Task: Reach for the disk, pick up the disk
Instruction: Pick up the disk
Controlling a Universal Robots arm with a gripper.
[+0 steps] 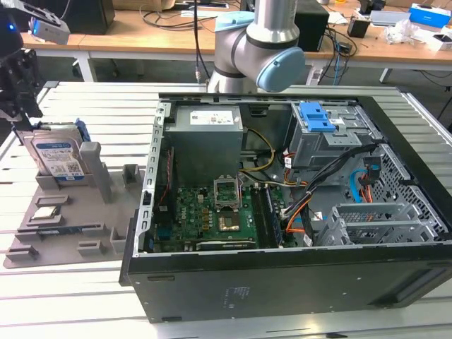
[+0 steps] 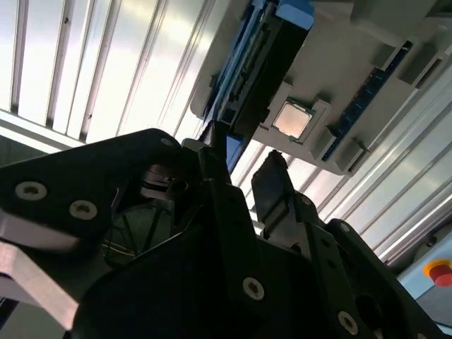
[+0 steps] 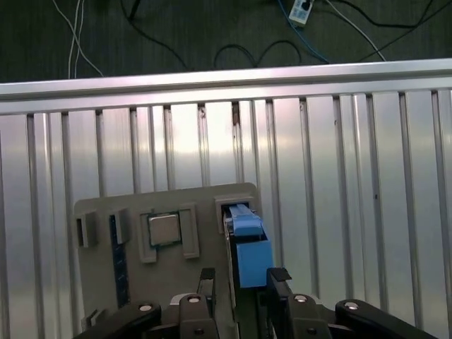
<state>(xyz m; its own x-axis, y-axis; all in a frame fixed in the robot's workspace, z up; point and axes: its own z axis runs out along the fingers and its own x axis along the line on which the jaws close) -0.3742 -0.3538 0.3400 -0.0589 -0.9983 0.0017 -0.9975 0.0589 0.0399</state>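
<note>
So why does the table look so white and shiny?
In the second wrist view, light glares off the metal table, bleaching its slats white; in the first wrist view some slats shine more softly; in the exterior view it looks evenly lit.

Workshop with cluttered desks behind.
Ribbed aluminium counter [image 1: 92, 106]; wooden desks [image 1: 141, 39] strewn with cables [image 1: 169, 15] and boxes [image 1: 429, 14]; dark floor [image 3: 176, 32] with loose wires [image 3: 254, 49].

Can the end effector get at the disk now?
Likely yes: the disk stands upright in the holder, top edge bare, and the open end effector is right over it, fingers either side.
</note>
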